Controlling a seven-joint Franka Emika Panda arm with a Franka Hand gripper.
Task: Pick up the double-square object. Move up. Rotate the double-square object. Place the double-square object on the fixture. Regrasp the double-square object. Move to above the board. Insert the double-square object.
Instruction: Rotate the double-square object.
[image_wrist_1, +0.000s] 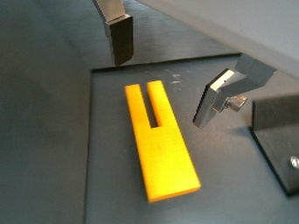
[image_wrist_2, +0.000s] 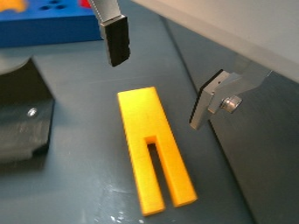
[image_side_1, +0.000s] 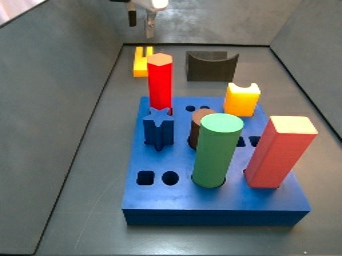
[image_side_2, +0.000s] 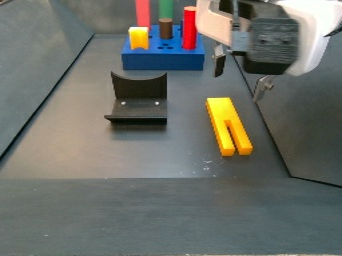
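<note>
Hovering open, end effector (image_wrist_2: 158, 70) straddles the flat-lying double-square object (image_wrist_2: 155, 150)

Side view: hand (image_side_1: 143, 8) cut off at edge; double-square object (image_side_1: 142, 62) partly hidden.

The dark grey desk (image_side_2: 94, 150) carries three items. The double-square object (image_side_2: 229, 126) lies flat, slot end toward the near edge. The fixture (image_side_2: 138, 97) stands beside it, apart. The board (image_side_2: 163, 58) rests at the far end. The hand (image_side_2: 235, 62) hangs above the desk, fingers apart, empty.
</note>
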